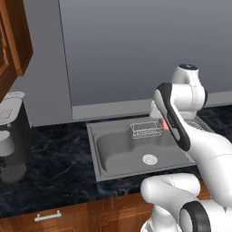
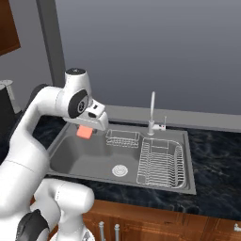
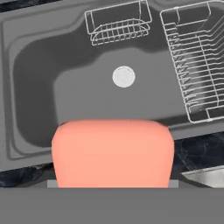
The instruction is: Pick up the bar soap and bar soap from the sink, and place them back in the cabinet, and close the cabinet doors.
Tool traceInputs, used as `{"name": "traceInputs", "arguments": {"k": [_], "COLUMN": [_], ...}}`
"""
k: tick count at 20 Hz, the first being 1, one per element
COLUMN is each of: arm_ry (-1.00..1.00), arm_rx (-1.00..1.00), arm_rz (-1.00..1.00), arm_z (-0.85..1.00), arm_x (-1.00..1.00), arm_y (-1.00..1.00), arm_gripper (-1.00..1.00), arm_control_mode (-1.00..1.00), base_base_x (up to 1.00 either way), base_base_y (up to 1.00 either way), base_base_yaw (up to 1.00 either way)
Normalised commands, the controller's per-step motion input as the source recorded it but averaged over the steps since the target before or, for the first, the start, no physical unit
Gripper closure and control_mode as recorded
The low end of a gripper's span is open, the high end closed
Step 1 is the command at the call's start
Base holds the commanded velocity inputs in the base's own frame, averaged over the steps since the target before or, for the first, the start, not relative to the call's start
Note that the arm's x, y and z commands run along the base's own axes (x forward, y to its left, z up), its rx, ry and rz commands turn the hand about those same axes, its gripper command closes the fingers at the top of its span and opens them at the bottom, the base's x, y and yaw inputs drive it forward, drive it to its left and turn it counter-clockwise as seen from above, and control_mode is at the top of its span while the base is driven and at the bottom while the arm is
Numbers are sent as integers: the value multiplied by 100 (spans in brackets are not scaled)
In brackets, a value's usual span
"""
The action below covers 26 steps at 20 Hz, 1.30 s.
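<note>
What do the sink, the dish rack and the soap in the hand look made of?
Sink: matte grey metal, by its even dull colour. Dish rack: thin pale wire, likely coated metal. Bar soap: smooth, matte salmon-pink solid, rounded corners; it looks waxy.

The bar soap point(image 3: 113, 153) is a flat salmon pink, with no marking on its face. The sink point(image 3: 30, 78) is plain mid grey metal, darker in the hollow of the basin, and its round drain point(image 3: 124, 76) is pale grey-white. The wire basket point(image 3: 118, 22) and dish rack point(image 3: 194, 61) are thin white lines. The bench point(image 1: 54, 176) is black stone with faint pale veining. The low cabinet front point(image 1: 90, 217) is reddish-brown wood with a silver handle point(image 1: 47, 216).
</note>
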Motion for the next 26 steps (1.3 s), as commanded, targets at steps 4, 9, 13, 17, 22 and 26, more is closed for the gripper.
{"name": "traceInputs", "arguments": {"k": [4,9,13,17,22,26], "arm_ry": [0,0,-3,-2,-1,-5], "arm_rx": [-1,-3,0,-1,-3,-5], "arm_rz": [0,1,3,2,0,1], "arm_z": [40,20,13,25,27,16], "arm_x": [-2,0,-38,-39,-14,-39], "arm_y": [0,2,-2,-2,0,0], "arm_gripper": [100,100,100,100,100,100], "arm_control_mode": [-100,-100,-100,-100,-100,-100], "base_base_x": [0,0,0,0,0,0], "base_base_y": [0,0,0,0,0,0], "base_base_yaw": [0,0,0,0,0,0]}}
